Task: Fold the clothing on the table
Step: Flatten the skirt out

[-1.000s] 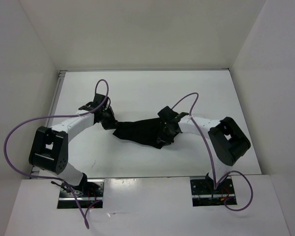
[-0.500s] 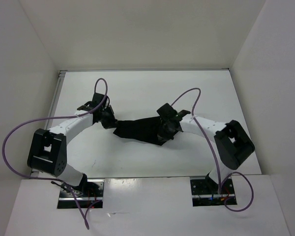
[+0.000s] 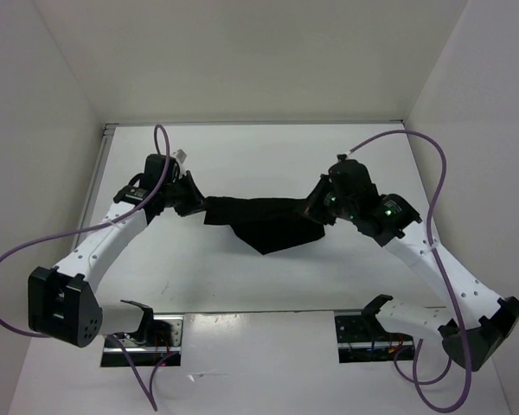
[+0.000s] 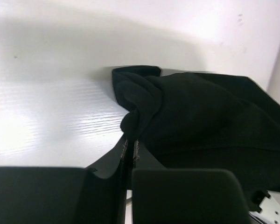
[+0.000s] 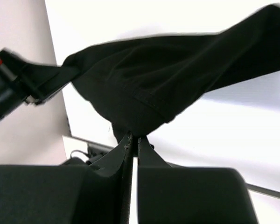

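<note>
Black clothing (image 3: 268,223) stretches between the left jaws and the right jaws, each pinching one end.

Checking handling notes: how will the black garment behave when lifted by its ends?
Probably floppy: the garment sags to a drooping corner between the left hand and right hand. Seemingly light: small pinches at its ends hold it up.

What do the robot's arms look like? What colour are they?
The left arm and right arm are white tubes with chunky black joints. A thin purple cable loops along each. The left hand and right hand are black, each with two flat fingers. A tiny green light glows on the right arm.
</note>
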